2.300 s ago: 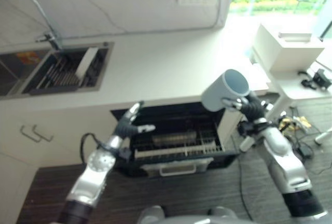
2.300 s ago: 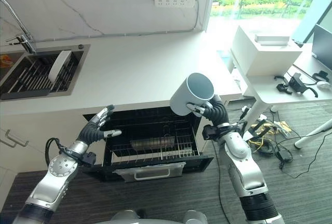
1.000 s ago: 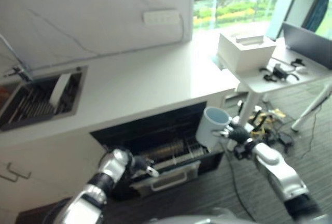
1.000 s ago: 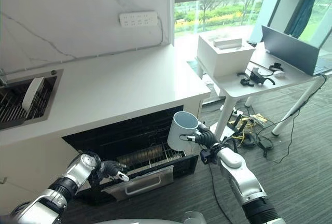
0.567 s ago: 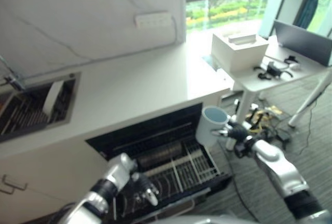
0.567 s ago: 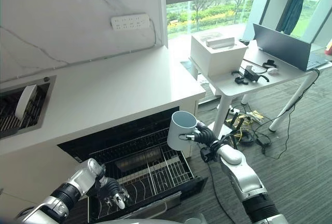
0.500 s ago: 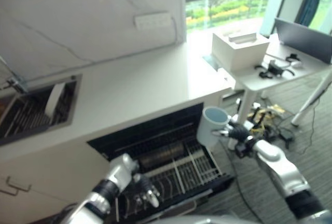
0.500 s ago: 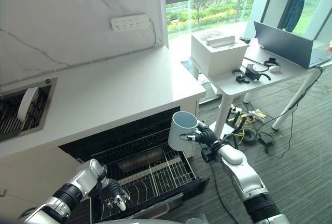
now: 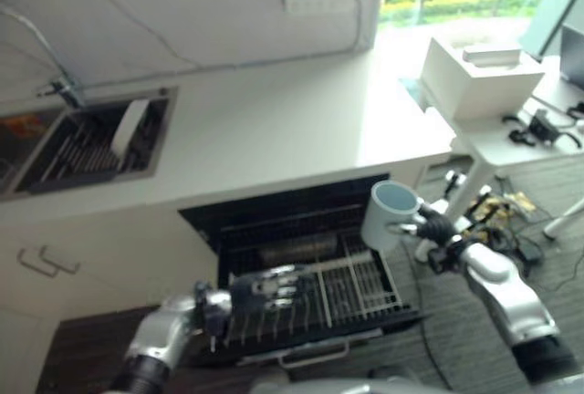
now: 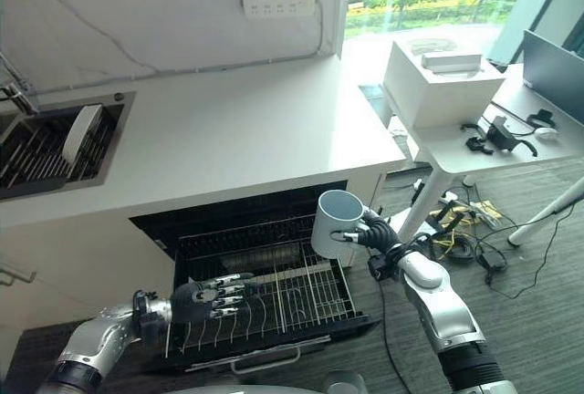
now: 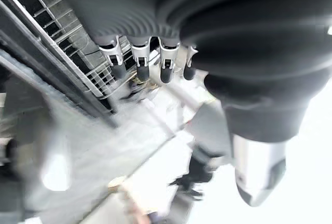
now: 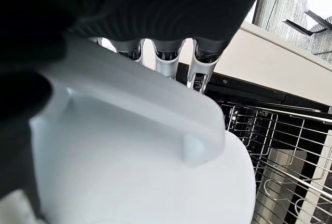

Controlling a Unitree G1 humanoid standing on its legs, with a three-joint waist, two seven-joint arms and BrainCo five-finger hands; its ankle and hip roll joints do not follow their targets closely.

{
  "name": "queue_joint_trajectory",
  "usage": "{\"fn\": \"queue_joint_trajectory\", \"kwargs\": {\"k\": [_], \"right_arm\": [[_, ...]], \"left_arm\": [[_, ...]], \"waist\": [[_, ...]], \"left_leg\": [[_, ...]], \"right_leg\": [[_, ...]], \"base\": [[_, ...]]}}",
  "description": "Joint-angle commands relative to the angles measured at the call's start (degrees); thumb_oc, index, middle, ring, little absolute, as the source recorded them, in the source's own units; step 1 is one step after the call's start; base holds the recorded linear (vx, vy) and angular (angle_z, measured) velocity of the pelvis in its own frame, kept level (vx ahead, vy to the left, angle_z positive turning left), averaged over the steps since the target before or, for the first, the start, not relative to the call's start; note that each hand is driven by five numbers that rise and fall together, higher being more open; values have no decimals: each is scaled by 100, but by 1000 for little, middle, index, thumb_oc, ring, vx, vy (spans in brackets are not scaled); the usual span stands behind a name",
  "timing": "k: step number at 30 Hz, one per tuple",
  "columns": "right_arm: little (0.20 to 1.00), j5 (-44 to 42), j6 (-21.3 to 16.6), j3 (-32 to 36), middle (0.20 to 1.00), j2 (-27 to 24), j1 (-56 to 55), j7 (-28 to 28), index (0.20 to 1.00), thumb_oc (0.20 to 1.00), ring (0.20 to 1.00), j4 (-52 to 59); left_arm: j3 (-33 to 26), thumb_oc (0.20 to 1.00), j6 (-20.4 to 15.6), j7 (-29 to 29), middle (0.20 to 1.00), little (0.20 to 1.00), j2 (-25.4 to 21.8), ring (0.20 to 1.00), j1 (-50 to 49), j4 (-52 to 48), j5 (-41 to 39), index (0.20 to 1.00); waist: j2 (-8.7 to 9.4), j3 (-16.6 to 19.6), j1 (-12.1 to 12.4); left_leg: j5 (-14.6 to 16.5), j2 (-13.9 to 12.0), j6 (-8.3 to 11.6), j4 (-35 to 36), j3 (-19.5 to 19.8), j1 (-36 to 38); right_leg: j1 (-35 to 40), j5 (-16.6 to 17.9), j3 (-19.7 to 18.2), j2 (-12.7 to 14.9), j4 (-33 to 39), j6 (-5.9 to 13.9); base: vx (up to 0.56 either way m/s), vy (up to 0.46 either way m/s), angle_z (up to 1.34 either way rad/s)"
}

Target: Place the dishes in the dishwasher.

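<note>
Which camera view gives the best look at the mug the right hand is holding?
The right eye view: the whole mug shows upright in the right hand, above the pulled-out dishwasher rack. The left eye view shows the same, less sharply. The right wrist view shows just its handle and side up close.

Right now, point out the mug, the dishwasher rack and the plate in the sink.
mug (image 10: 330, 230), right eye view, its outer wall.
dishwasher rack (image 10: 315, 292), right eye view, bare wire floor.
plate (image 10: 80, 134), right eye view, its upright face.
</note>
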State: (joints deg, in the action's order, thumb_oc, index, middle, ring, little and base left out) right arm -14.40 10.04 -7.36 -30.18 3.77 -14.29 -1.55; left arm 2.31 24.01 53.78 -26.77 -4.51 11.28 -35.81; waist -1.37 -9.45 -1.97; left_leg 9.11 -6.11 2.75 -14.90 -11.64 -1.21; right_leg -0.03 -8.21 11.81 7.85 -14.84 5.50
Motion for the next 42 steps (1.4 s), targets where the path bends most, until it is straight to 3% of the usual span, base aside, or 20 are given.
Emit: {"fn": "queue_joint_trajectory", "kwargs": {"k": [1, 7, 16, 21, 25, 29, 42], "right_arm": [[200, 304, -363, 150, 200, 59, 211, 171, 200, 200, 200, 166], [200, 449, -61, 194, 200, 221, 357, 539, 200, 200, 200, -719], [200, 291, 54, -45, 200, 274, 774, 848, 200, 200, 200, -2429], [200, -35, -34, -151, 200, 173, 1086, 936, 200, 200, 200, -3412], [200, -173, -174, -308, 200, -55, 1770, 970, 200, 200, 200, -4367], [200, -179, -105, -467, 200, -160, 2221, 968, 200, 200, 200, -4809], [200, -337, -88, -866, 200, -670, 3998, 837, 200, 200, 200, -6018]], "left_arm": [[-40, 1000, -1298, -1149, 1000, 1000, 179, 1000, 248, -265, -1393, 1000], [-120, 1000, -1675, -2123, 1000, 1000, 549, 1000, 127, -609, -1499, 1000], [175, 1000, -1806, -2616, 1000, 1000, 480, 1000, 204, -1052, -1752, 1000], [290, 1000, -1766, -2791, 1000, 1000, 333, 1000, 312, -1277, -1980, 1000], [573, 1000, -1884, -2972, 1000, 1000, 211, 1000, 547, -1545, -2175, 1000], [697, 1000, -1924, -3096, 1000, 1000, 179, 1000, 701, -1568, -2378, 1000], [1112, 1000, -2536, -3098, 1000, 1000, -46, 1000, 1615, -1664, -2922, 1000]], "waist": [[101, 117, 109], [244, 73, 354], [245, -46, 629], [122, -185, 729], [-85, -391, 833], [-218, -516, 858], [-564, -1370, 909]], "left_leg": [[307, -373, 118, -228, -190, 40], [302, -367, 134, -228, -62, -21], [242, -384, 159, -228, 51, -90], [186, -343, 157, -228, 151, -198], [72, -254, 168, -228, 294, -461], [27, -183, 164, -228, 355, -622], [-115, 18, 150, -228, 471, -1274]], "right_leg": [[-118, -158, 331, 402, -235, 350], [-83, -158, 495, 426, -235, 321], [-65, -97, 635, 450, -235, 303], [-153, -44, 645, 442, -235, 273], [-377, 29, 610, 486, -235, 249], [-522, 76, 607, 537, -235, 250], [-1125, 248, 654, 698, -235, 286]], "base": [[37, -45, 26], [10, -65, 16], [29, -64, 10], [-11, -44, 10], [-86, -21, 3], [-108, -3, 8], [-161, 20, 7]]}}
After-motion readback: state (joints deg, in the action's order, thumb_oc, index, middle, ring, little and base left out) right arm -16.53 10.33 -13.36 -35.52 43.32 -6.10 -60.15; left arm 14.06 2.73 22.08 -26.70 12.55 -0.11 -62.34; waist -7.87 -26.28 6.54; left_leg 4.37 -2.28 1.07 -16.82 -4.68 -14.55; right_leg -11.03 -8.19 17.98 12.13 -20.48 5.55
